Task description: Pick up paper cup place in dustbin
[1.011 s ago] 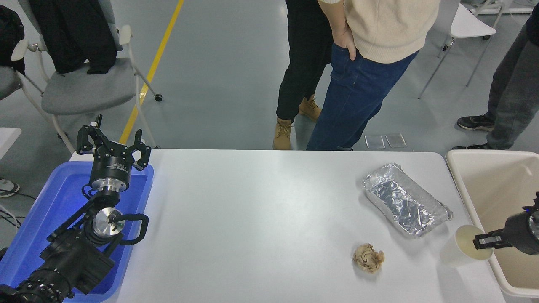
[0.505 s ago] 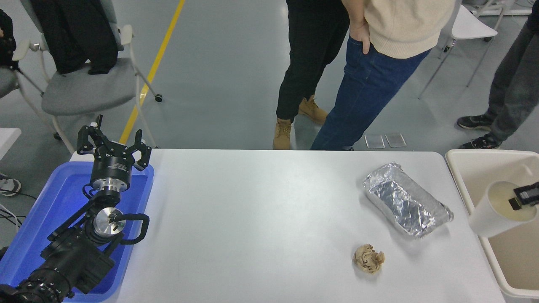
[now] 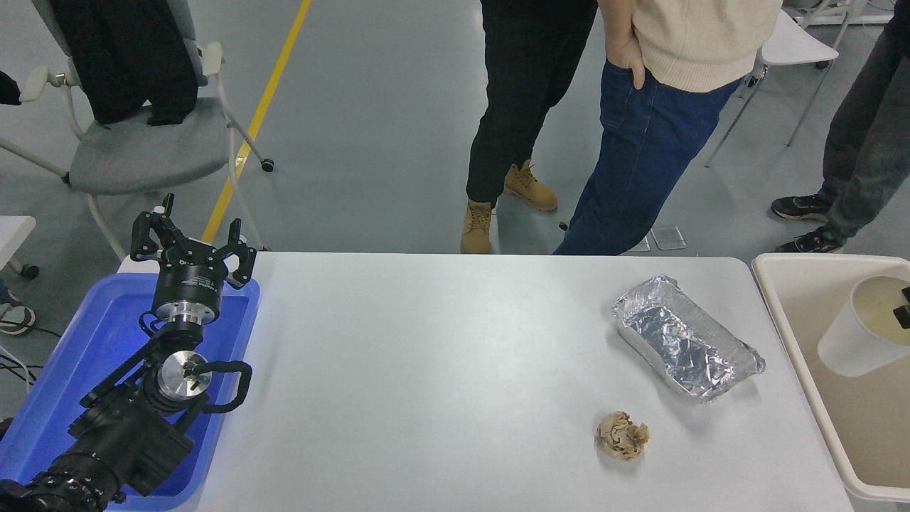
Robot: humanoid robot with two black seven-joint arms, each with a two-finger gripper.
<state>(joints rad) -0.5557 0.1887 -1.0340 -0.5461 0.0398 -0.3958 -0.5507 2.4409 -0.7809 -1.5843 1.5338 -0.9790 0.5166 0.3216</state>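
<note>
Paper cup (image 3: 849,341) tilted above dustbin (image 3: 796,334), right gripper (image 3: 904,313) at its rim.

We see the paper cup (image 3: 853,341) up in the air over the dustbin (image 3: 796,334). It is small and white, with a cream inside, and it tips so its open mouth points up and to the right. The dustbin is a big cream tub with a thick rim and round corners, sitting at the right end of the table (image 3: 441,370).
</note>
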